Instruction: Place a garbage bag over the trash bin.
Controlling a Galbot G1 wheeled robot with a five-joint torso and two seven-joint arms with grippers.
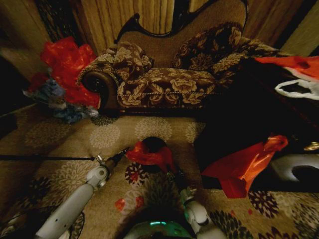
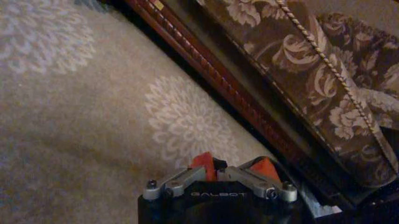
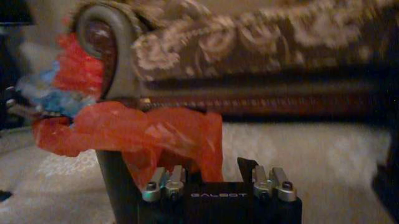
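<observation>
Item: small crinkly bright-red plastic garbage bag, lying draped across the round rim of the small matte black trash bin on the patterned carpet. Left gripper is pinching the bag's left edge, fingers closed on it; right gripper is open at its near side.

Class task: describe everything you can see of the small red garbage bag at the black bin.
The garbage bag is thin, crinkly, bright-red plastic, bunched and draped across the rim of the trash bin, not yet pulled down over it. It stretches between the left gripper and right gripper, one at each end. In the right wrist view it hangs in folds over the bin's side, above the patterned carpet.
</observation>
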